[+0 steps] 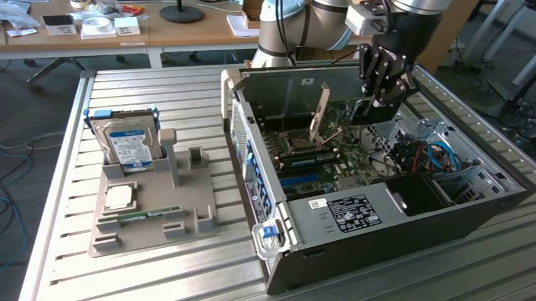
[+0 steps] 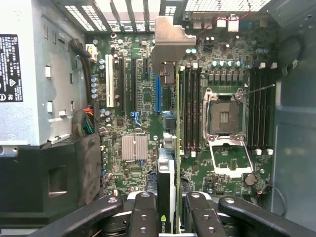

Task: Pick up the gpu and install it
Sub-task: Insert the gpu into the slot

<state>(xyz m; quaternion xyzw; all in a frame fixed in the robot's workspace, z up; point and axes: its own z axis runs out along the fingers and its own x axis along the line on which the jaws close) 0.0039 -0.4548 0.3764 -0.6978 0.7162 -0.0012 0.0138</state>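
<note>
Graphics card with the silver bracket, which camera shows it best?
The wrist view: the dark graphics card with silver end bracket runs edge-on from the gripper over the green motherboard. The exterior view shows the card partly hidden under the gripper.

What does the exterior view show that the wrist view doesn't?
Exterior view: a hard drive standing in a grey holder on the slatted metal table. Wrist view: a close look at a small silver heatsink on the board. Both: the fingers gripping the gpu, held on edge over the green motherboard.
</note>
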